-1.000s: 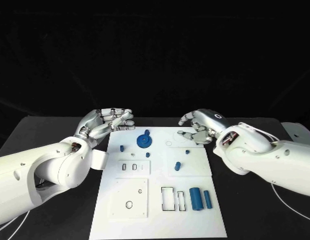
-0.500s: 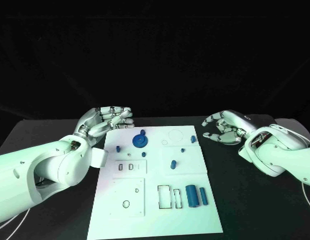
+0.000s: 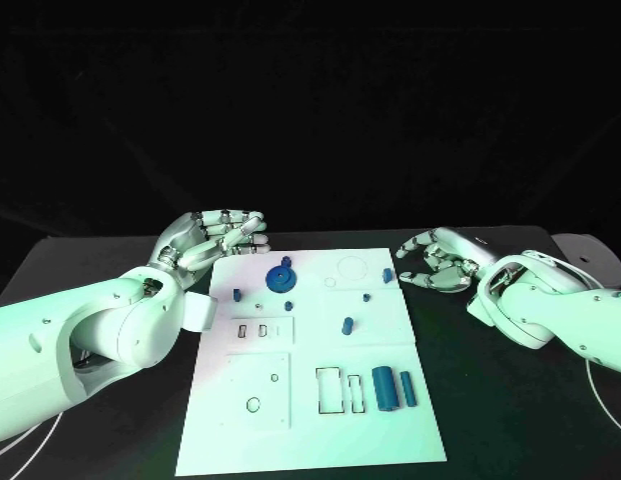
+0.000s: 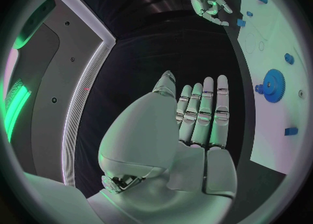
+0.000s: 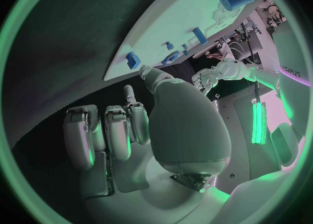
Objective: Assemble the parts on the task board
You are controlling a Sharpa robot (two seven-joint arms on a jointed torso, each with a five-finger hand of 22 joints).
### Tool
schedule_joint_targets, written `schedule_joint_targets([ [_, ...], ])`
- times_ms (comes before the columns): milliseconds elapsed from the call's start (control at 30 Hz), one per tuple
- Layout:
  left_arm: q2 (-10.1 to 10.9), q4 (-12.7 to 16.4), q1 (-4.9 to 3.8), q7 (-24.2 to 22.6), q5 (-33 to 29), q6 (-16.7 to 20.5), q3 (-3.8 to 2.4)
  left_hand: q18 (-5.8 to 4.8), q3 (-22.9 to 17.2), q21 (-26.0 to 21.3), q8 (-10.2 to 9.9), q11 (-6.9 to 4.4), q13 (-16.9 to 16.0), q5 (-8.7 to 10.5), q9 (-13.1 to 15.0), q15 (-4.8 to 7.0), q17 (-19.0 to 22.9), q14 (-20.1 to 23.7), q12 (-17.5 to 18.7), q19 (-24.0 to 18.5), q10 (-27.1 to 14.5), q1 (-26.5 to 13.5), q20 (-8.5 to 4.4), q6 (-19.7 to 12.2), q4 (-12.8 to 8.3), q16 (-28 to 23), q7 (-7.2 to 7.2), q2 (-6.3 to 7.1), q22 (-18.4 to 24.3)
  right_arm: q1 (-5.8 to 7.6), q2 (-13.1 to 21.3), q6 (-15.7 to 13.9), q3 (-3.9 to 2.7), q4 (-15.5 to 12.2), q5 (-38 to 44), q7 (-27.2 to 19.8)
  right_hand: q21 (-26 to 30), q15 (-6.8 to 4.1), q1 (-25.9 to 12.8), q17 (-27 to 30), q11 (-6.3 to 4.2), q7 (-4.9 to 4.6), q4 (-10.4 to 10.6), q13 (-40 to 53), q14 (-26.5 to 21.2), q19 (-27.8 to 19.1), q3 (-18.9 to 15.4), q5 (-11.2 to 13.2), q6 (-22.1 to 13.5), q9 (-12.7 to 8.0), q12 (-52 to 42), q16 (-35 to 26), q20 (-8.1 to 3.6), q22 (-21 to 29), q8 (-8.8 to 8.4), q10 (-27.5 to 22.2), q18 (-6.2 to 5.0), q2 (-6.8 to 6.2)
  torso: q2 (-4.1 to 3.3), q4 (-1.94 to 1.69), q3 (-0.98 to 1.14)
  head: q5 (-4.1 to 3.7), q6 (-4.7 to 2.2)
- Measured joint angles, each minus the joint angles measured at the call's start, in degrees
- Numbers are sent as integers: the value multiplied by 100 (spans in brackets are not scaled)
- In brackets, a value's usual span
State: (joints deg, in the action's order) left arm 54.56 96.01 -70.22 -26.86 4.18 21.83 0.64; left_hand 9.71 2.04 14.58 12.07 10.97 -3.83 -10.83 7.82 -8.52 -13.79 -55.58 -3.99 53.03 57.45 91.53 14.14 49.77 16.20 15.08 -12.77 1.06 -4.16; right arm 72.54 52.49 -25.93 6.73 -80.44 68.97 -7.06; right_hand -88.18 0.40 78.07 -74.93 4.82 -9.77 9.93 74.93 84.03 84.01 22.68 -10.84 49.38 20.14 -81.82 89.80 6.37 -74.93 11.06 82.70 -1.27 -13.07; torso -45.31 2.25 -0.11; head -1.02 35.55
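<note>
The step in hand looks like a reach by the right hand (image 3: 433, 262) for the small blue block (image 3: 387, 276) standing near the far right edge of the task board (image 3: 310, 420). To do it well, I would bring the hand in low from the board's right side, fingers spread just enough to straddle the block, and pinch it by its two flat faces so it stays upright; a sweep that is too wide risks nudging the board or knocking the block over.

The block lies just beside the right hand, on the board side of it, apart from the fingertips. That hand hovers off the board's far right edge with its fingers loosely curled and apart, holding nothing. The left hand (image 3: 212, 240) is at the board's far left corner, over the desk (image 3: 80, 265), its fingers straight and close together in the left wrist view, also holding nothing.

On the board, the blue gear (image 3: 281, 276) sits in the far left part, with small blue pegs near it. The large blue cylinder (image 3: 385, 388) and a thinner one beside it lie toward the near right, next to the rectangular slots.
</note>
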Motion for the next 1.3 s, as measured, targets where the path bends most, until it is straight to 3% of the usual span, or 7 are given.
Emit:
schedule_joint_targets([
  [667, -14, -11, 0, 1, -3, -10, 1, 0, 0, 0, 0, 0, 0, 0, 0, 0, 1, 0, 0, 0, 0, 0, 0, 0, 0, 0, 0, 0, -1, -76, -424, 301, 14, 458, -75, 38, 0, 0, 75, 1, 0, -17, -32, -1, 0, 0, 32, 0, -17, -6, 0, 0, 0, 2, -28, 0, 0, 31, 1, 11, -4, 5, 59],
  [1300, -9, -8, 0, 5, -4, -13, 1, 0, 0, 0, 0, 0, 0, 0, 1, 0, 2, 0, 0, 0, 0, 0, 0, 0, 0, 0, 0, 0, -1, -83, -592, 375, 17, 591, -72, 83, 0, 21, 97, 2, 21, -18, -62, -2, -21, 0, 64, -1, 26, 0, -37, 0, 42, 3, -27, 22, 0, 53, 3, 11, -5, -7, 85],
])
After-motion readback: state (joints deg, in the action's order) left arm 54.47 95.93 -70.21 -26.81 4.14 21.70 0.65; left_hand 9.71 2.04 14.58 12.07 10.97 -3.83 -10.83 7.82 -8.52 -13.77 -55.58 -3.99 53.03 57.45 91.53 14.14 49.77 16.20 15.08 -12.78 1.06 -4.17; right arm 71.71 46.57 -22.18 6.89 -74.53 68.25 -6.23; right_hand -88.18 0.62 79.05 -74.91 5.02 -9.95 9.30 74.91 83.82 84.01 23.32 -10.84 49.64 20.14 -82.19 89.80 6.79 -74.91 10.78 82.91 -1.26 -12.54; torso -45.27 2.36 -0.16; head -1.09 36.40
